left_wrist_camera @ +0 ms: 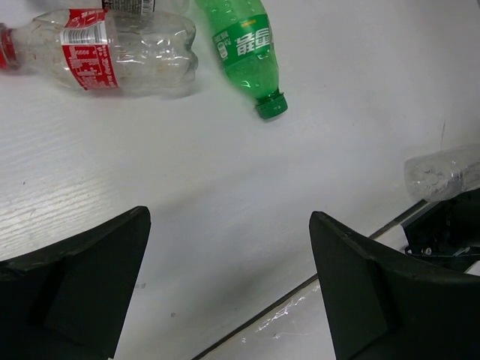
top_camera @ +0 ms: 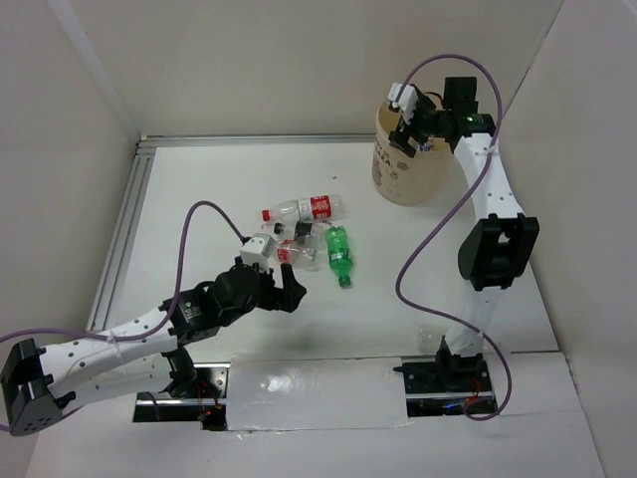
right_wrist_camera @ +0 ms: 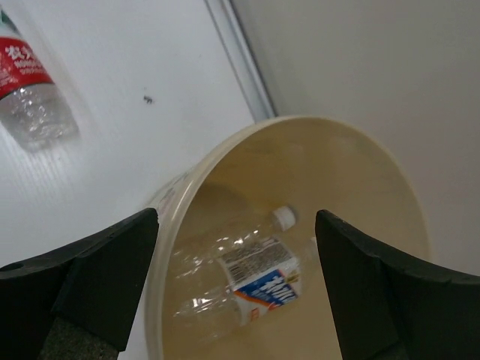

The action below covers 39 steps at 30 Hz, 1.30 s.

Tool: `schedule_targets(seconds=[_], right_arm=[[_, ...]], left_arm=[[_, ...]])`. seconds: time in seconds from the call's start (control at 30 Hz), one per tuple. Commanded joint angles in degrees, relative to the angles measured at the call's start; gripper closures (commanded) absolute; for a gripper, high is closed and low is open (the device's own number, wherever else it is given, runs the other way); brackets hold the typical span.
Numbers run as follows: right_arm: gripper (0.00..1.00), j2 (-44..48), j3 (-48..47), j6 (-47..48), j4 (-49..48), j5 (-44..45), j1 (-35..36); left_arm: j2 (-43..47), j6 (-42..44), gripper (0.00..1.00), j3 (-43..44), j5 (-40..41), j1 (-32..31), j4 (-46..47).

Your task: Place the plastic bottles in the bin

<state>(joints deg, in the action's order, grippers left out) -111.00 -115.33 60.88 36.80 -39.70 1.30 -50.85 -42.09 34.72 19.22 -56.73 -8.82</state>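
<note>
A white desk (top_camera: 199, 174) stands enclosed by plain off-white walls (top_camera: 299, 60) on three sides. An aluminium rail (top_camera: 119, 234) runs along its left and far edges. Lighting is even.

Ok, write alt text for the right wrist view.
The open right gripper hangs over the beige bin, where a clear bottle with a blue-and-white label lies inside. A red-labelled clear bottle lies on the white table beyond.

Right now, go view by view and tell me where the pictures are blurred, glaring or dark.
Top external: evenly lit and sharp, only faint shadows. Left wrist: green bottle crisp, glare on the glossy strip at the bottom, fingers near black. Right wrist: softest; the blue-labelled bottle in the bin looks smeared.
</note>
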Motion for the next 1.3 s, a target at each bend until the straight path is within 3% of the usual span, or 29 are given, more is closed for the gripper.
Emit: schedule_targets(seconds=[0.0, 0.1, 0.3, 0.63, 0.9, 1.17, 1.27], right_arm=[[0.08, -0.8, -2.6, -2.2, 7.0, 6.6, 3.2], [0.09, -2.6, -3.8, -4.2, 9.4, 11.0, 4.4], [0.13, -2.2, -3.1, -3.4, 15.0, 10.4, 5.6], [0.26, -1.1, -4.8, 1.0, 27.5, 1.7, 6.3], [0.43, -2.1, -8.7, 4.3, 34.8, -0.2, 6.8], [0.43, 0.7, -6.6, 5.7, 38.3, -1.3, 9.1], [0.31, 4.7, -3.2, 2.7, 32.0, 0.5, 9.1]], left_arm=[[2.5, -2.3, 0.0, -1.8, 2.0, -0.3, -2.1], [3.7, -2.8, 0.0, -2.4, 2.0, -0.3, -2.1], [3.2, -2.3, 0.0, -2.4, 1.4, 0.2, -1.6], [3.2, -2.3, 0.0, -2.4, 1.4, 0.2, -1.0], [5.8, -3.4, 0.0, -3.4, 1.4, 0.2, -1.6], [5.4, -3.9, 0.0, -4.0, 2.0, 0.8, 0.4], [2.6, -4.0, 0.0, -2.7, 2.0, 3.1, 2.0]])
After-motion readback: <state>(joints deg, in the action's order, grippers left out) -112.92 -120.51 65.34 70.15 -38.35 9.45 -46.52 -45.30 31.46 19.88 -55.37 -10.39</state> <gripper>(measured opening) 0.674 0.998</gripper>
